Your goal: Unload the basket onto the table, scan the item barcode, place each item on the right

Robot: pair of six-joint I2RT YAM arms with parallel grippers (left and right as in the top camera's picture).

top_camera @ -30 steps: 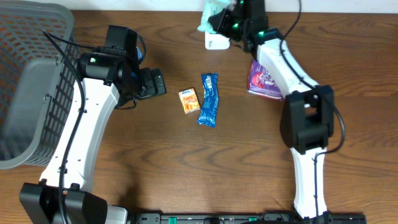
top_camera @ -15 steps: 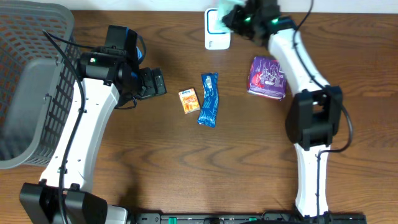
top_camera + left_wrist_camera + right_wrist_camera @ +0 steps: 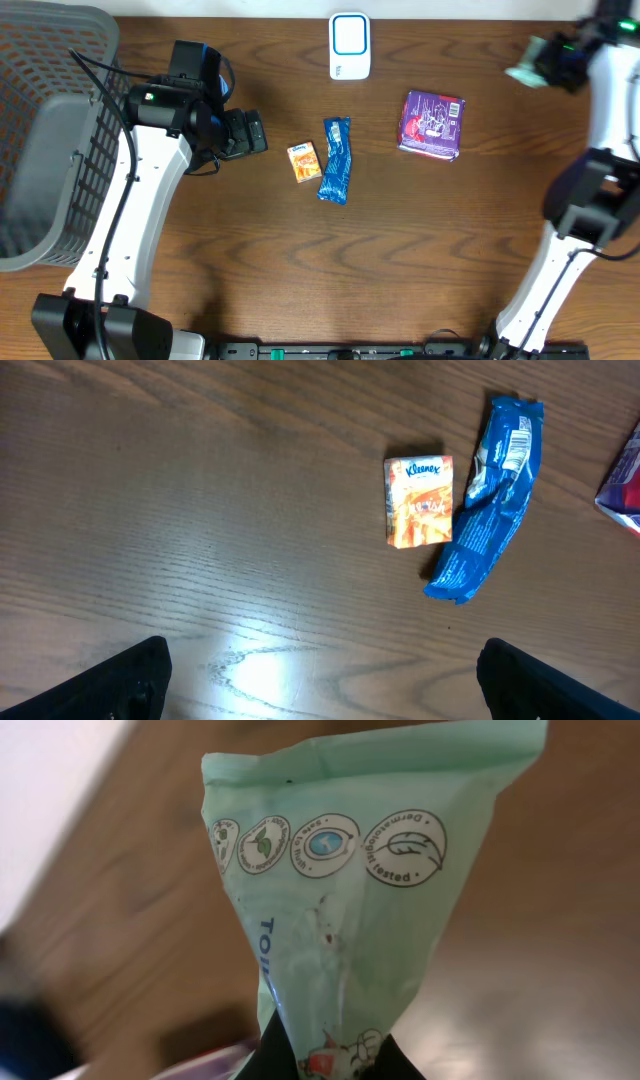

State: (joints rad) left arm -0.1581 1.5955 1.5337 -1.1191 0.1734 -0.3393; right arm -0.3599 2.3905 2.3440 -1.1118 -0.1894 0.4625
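Observation:
My right gripper point(image 3: 547, 66) is at the table's far right back edge, shut on a pale green packet point(image 3: 525, 72). In the right wrist view the green packet point(image 3: 370, 870) fills the frame, pinched at its lower end between the dark fingers point(image 3: 275, 1055). The white scanner point(image 3: 349, 46) with a blue face stands at the back middle, well left of that packet. My left gripper point(image 3: 258, 132) hovers left of centre, open and empty, and its fingertips point(image 3: 130, 680) sit wide apart over bare wood.
An orange Kleenex pack point(image 3: 304, 162) and a blue wrapper point(image 3: 337, 160) lie side by side mid-table, both also in the left wrist view as the Kleenex pack point(image 3: 419, 501) and the wrapper point(image 3: 490, 500). A purple packet point(image 3: 432, 124) lies right of them. A grey basket point(image 3: 50, 130) fills the left side.
The right arm has swung from beside the scanner to the far right, carrying the green packet with it. The left arm has not moved.

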